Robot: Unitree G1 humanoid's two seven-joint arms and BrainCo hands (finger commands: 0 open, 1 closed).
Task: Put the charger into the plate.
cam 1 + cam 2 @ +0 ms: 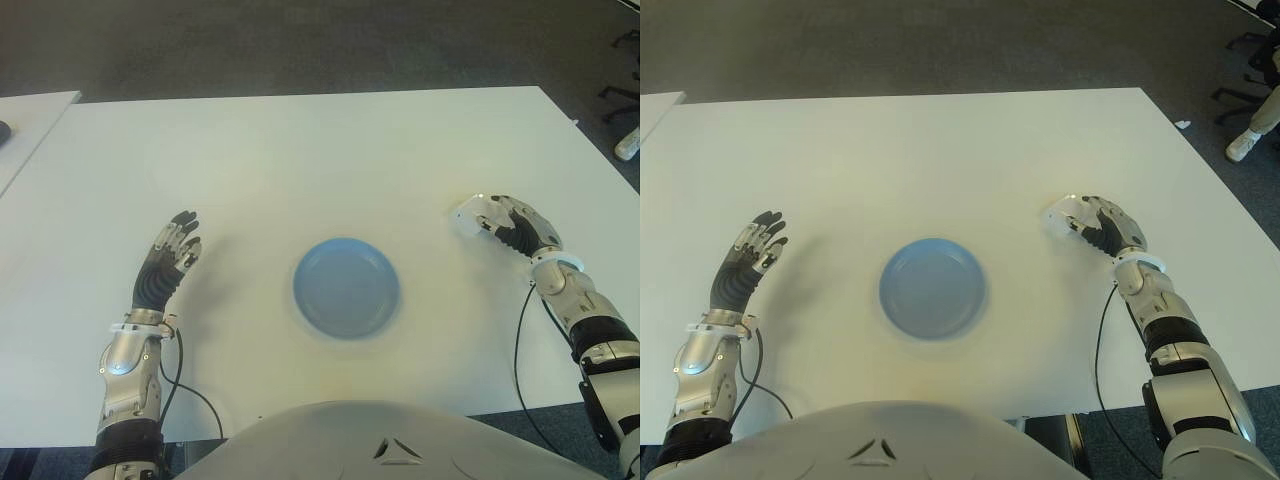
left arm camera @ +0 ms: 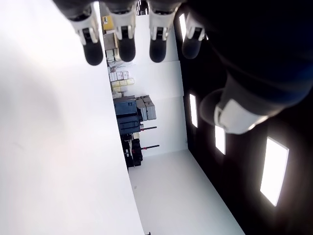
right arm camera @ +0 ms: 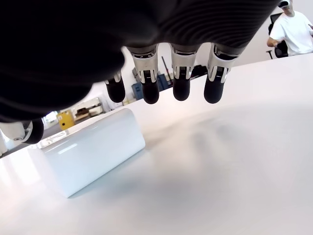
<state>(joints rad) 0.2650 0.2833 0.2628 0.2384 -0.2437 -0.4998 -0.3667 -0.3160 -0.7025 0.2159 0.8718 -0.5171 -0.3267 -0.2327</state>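
A small white charger [image 1: 467, 217] lies on the white table [image 1: 300, 160], right of the round blue plate [image 1: 346, 287], which holds nothing. My right hand [image 1: 505, 225] hovers just beside and over the charger. In the right wrist view the charger [image 3: 90, 149] sits flat on the table, with my fingertips [image 3: 181, 90] curved above it and not touching it. The thumb [image 3: 22, 132] shows close to one end of the charger. My left hand [image 1: 175, 245] shows left of the plate, its fingers stretched out and holding nothing.
A second table's corner [image 1: 30, 110] shows at the far left. Beyond the table's right edge are a person's shoe [image 1: 1243, 143] and chair legs [image 1: 620, 100]. Cables [image 1: 520, 340] hang from both wrists near the front edge.
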